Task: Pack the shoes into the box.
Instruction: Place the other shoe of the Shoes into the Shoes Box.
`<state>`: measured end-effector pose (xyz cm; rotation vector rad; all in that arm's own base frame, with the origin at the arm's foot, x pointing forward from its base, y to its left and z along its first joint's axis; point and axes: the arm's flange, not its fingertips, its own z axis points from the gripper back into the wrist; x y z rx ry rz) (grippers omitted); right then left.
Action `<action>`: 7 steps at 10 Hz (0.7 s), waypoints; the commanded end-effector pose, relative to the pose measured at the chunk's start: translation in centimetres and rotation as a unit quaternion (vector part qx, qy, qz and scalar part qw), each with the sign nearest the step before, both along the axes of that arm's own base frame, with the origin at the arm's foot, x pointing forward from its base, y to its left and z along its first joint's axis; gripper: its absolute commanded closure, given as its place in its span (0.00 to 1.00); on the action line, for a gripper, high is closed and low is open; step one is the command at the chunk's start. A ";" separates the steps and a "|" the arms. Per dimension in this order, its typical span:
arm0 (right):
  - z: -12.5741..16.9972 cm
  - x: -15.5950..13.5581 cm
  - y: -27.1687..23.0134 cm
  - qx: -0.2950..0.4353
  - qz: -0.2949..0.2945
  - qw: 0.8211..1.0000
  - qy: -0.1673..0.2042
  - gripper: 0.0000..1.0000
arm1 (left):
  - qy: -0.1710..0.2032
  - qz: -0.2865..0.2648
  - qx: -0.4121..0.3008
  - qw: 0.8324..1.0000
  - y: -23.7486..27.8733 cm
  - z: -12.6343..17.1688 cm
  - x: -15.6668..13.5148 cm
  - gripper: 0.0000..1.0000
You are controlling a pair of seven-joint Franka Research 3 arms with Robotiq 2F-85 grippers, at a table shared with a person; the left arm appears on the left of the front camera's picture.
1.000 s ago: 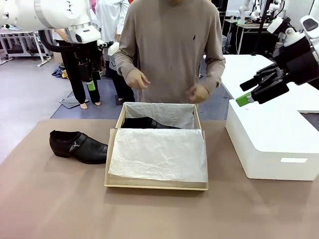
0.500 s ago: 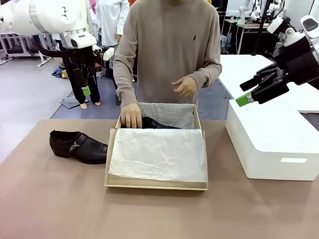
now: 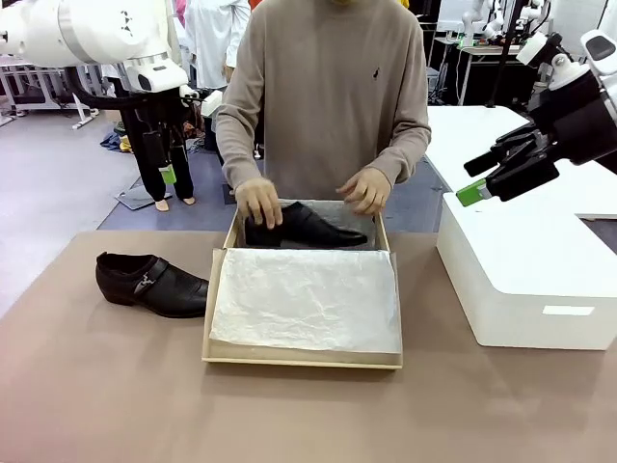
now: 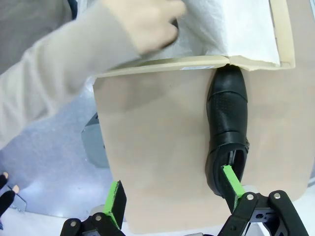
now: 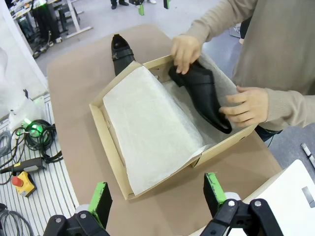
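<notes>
Item: my left gripper and right gripper, both open, empty, clear of the box.
One shoe: on worktop, left of box.
Other shoe: box's far end, in person's hands.
Risk: reaching in now, I strike them.

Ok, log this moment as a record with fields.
held shoe: over far end of box
person's hands: both on held shoe
other shoe: on table, left of box
box: open, tissue-lined
left gripper: open, empty, raised
right gripper: open, empty, raised
</notes>
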<state>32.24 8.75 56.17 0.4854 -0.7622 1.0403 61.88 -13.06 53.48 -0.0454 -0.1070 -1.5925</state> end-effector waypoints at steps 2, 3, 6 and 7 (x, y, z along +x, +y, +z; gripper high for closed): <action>0.1 0.4 0.0 0.010 0.012 1.000 -0.009 0.00 | -0.004 -0.007 -0.001 1.000 0.3 0.1 0.2 0.00; 0.1 0.4 0.0 0.010 0.012 1.000 -0.009 0.00 | 0.000 0.000 0.000 1.000 0.0 0.0 0.0 0.00; 0.1 0.4 0.0 0.010 0.012 1.000 -0.009 0.00 | -0.032 0.034 0.024 0.999 2.3 0.0 -1.6 0.00; 0.1 0.4 0.0 0.010 0.012 1.000 -0.009 0.00 | -0.039 0.034 0.030 0.998 3.3 -0.4 -2.5 0.00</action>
